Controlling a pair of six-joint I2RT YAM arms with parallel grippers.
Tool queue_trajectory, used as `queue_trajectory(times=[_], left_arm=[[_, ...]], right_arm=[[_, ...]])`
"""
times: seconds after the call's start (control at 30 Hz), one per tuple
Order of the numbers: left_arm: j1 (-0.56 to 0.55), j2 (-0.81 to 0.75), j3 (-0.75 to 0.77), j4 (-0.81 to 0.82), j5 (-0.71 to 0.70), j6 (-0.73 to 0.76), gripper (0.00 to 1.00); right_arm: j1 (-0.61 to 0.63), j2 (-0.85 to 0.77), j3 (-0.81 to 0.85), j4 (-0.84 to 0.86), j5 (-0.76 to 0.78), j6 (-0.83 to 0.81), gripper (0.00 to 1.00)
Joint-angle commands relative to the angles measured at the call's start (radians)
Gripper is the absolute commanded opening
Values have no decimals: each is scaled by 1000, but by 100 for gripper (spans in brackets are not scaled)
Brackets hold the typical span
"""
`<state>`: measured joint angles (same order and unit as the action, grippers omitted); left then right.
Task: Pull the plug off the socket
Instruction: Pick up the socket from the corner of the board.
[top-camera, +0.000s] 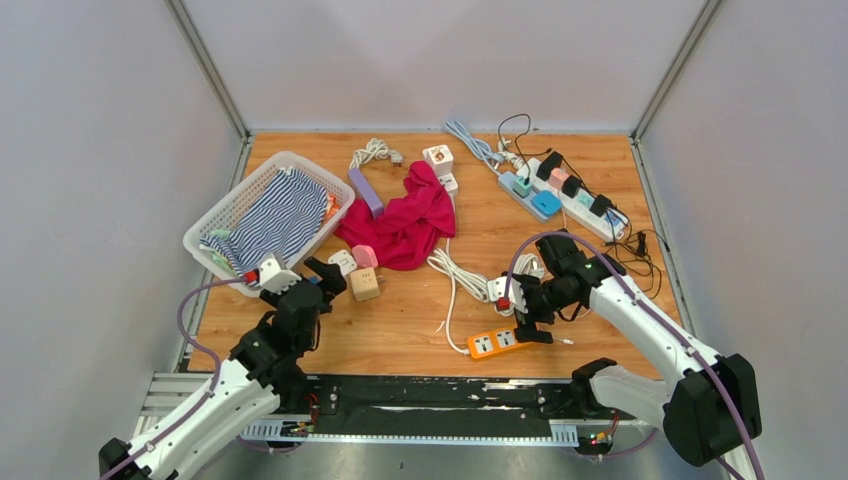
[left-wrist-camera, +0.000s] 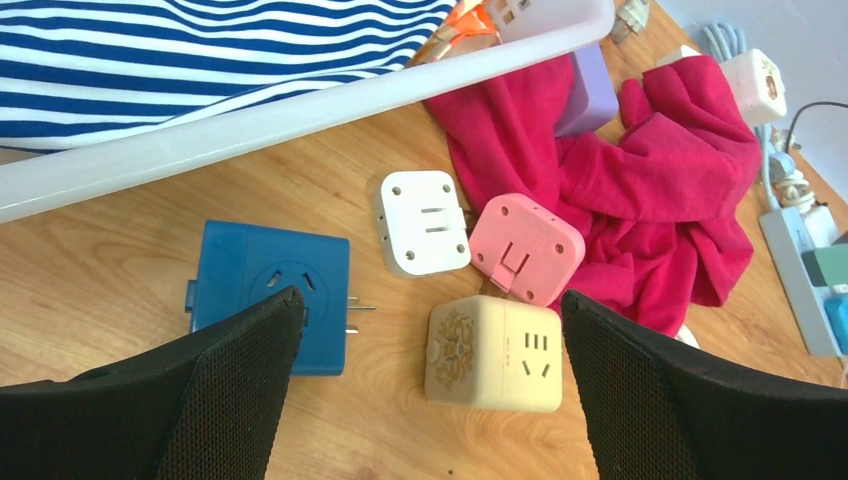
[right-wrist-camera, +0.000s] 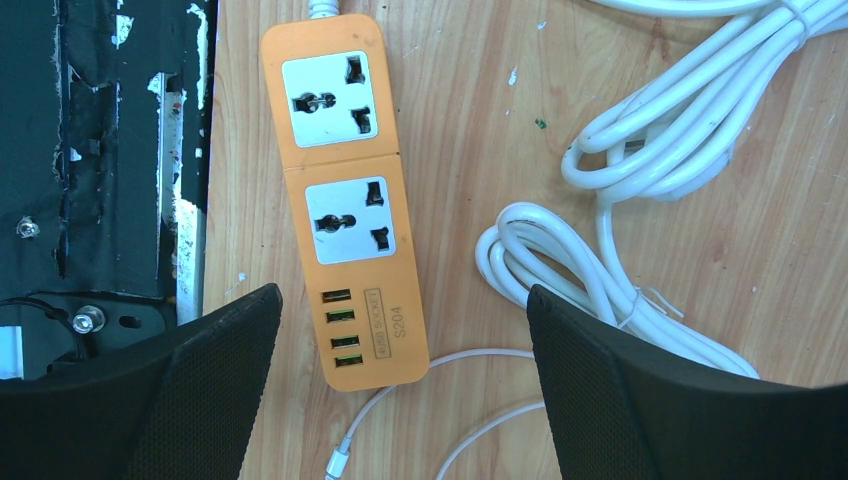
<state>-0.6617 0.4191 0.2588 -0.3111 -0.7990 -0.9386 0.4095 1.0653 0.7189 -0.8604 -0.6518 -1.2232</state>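
A blue plug adapter (left-wrist-camera: 265, 290) lies flat on the wooden table with its two metal prongs bare, pointing at a beige cube socket (left-wrist-camera: 495, 355). A small gap separates the two. My left gripper (left-wrist-camera: 430, 300) hangs open above them, one finger over the blue adapter, the other to the right of the cube, holding nothing. My right gripper (right-wrist-camera: 402, 292) is open over the USB end of an orange power strip (right-wrist-camera: 345, 200), whose outlets are free. A thin white USB cable (right-wrist-camera: 400, 385) lies loose just below the strip.
A white adapter (left-wrist-camera: 425, 222) and a pink adapter (left-wrist-camera: 525, 248) lie just beyond the cube. A red cloth (top-camera: 405, 225), a white basket (top-camera: 215, 215) with striped fabric, a coiled white cord (right-wrist-camera: 620, 160) and a long strip with several plugs (top-camera: 570, 195) share the table.
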Motion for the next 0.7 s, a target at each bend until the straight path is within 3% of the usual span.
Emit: queue_trajectory(times=[0.0, 0.2, 0.43, 0.67], left_arm=[[8, -58, 33, -58, 35, 13, 100], [8, -99, 7, 44, 202, 104, 100], [8, -120, -68, 304, 567, 234, 100], [8, -105, -47, 307, 699, 293, 100]], right_arm=[[-17, 1, -15, -12, 0, 1, 93], [-20, 1, -15, -13, -1, -1, 93], [-20, -1, -17, -15, -4, -3, 93], [-21, -1, -31, -18, -46, -35, 93]])
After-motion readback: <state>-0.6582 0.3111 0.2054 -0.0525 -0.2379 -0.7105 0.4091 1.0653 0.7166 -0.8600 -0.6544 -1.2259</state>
